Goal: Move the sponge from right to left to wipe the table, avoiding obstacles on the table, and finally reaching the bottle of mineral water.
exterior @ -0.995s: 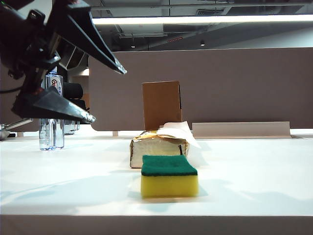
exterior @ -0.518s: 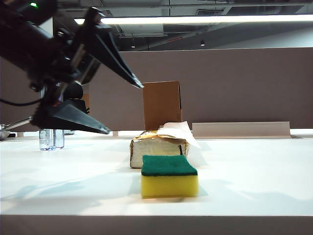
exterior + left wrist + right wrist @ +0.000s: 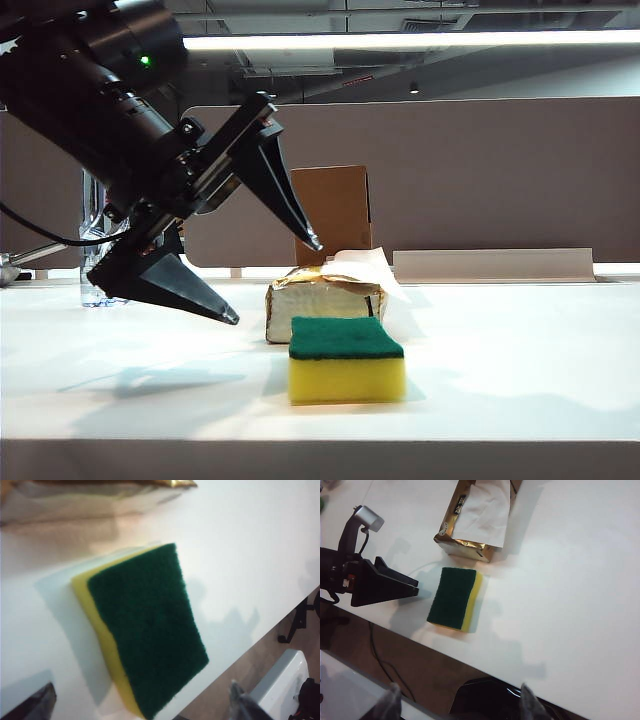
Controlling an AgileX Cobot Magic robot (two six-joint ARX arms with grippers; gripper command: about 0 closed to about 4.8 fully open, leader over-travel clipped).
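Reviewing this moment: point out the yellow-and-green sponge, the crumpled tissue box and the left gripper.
Yellow foam sponge with green scouring layer (image 3: 346, 360), exterior view: on its yellow front face.
Crumpled grey-white tissue box (image 3: 470, 547), right wrist view: on its near wall.
Left gripper (image 3: 272, 281), exterior view: midway between its open black fingertips.

I saw the sponge (image 3: 346, 359) lying flat near the front edge of the white table (image 3: 520, 360), green scouring face up, yellow foam beneath. Just behind it sat the crumpled tissue box (image 3: 322, 301) with white paper sticking out. The mineral water bottle (image 3: 94, 240) stood far left, mostly hidden.
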